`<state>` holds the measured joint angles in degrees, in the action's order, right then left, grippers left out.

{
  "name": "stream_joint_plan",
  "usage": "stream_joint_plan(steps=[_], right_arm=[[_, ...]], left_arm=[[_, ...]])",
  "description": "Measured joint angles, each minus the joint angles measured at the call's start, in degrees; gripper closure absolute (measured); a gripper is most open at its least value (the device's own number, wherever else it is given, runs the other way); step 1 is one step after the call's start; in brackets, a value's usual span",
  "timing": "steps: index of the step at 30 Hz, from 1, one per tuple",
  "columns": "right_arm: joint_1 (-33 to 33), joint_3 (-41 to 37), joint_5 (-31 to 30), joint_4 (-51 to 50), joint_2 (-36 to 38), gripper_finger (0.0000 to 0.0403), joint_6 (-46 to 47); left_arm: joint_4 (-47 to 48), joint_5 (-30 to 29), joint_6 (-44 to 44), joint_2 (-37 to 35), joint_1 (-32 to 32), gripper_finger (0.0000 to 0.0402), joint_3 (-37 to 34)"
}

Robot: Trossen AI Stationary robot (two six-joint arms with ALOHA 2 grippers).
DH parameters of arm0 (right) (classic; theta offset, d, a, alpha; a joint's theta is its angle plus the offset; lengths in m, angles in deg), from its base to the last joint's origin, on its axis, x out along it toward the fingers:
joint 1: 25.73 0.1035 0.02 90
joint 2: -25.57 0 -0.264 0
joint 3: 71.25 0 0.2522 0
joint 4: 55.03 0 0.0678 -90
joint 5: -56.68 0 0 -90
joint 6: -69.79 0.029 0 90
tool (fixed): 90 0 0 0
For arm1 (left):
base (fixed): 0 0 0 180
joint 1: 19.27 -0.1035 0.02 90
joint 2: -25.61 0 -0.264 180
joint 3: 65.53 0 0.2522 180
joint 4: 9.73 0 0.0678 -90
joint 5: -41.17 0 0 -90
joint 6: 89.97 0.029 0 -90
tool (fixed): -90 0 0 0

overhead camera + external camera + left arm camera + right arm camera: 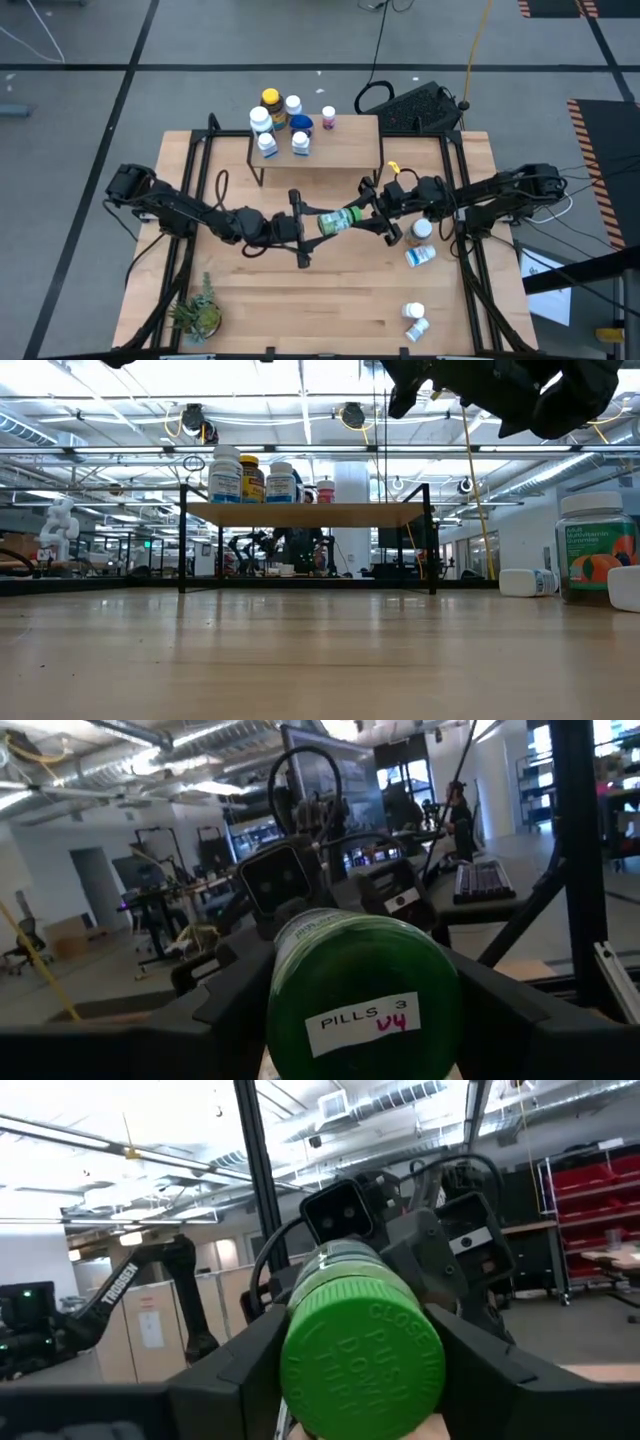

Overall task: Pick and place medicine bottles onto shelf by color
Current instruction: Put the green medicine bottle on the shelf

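Observation:
A green-capped bottle (338, 221) with a green and white label lies level in the air over the middle of the table, between both grippers. My left gripper (308, 228) is at its base end and my right gripper (370, 214) is at its cap end. The bottle's flat base, labelled "PILLS 3", fills the left wrist view (362, 1000). Its green cap fills the right wrist view (362, 1350). The shelf (340, 150) stands at the table's far side and carries several bottles, among them an amber one (270, 101), a blue one (301, 124) and a pink-labelled one (328, 117). My left gripper has the bottle's base end (300, 970) between its two fingers, one on each side. The fingers come level from the table's left and lie along the bottle. The bottle is clear of the table. My right gripper has the green cap (300, 1350) between its two fingers, one on each side. The fingers come level from the table's right and lie along the bottle.
Several white bottles lie or stand at the table's right: one (421, 255) near my right arm and two (414, 318) near the front edge. A small potted plant (198, 315) stands at the front left. A keyboard (420, 105) lies beyond the table's right side.

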<state>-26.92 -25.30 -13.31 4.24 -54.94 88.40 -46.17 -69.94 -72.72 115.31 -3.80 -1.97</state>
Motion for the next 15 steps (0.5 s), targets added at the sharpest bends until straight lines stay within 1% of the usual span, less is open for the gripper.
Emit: stream_joint_plan(steps=[4,7,9,10,12,13,15], right_arm=[[-0.1,0.0,-0.4,-4.1,1.1,0.0210,-2.4],[-0.7,0.0,-1.1,-10.4,3.1,0.0210,-6.0],[-1.1,0.1,-4.2,-16.4,5.8,0.0210,-8.2],[-1.3,0.2,-5.6,-21.0,7.7,0.0210,-9.5],[-1.4,1.0,-9.5,-33.0,11.4,0.0210,-12.7],[-1.4,2.3,-12.8,-40.4,13.4,0.0210,-15.0],[-0.9,6.2,-21.8,-55.4,16.8,0.0210,-19.3]], left_arm=[[3.3,-1.4,-2.5,0.0,-0.3,0.0139,0.1],[7.3,-6.3,-8.9,0.6,0.0,0.0121,0.0],[11.5,-9.7,-10.5,0.3,-0.1,0.0107,0.0],[14.5,-12.1,-10.4,0.2,-0.1,0.0100,0.0],[21.4,-18.9,-11.0,0.1,-0.1,0.0088,0.0],[24.8,-22.1,-12.5,0.1,-0.1,0.0083,-0.1],[30.4,-25.7,-15.7,-0.6,-0.5,0.0078,-0.1]])
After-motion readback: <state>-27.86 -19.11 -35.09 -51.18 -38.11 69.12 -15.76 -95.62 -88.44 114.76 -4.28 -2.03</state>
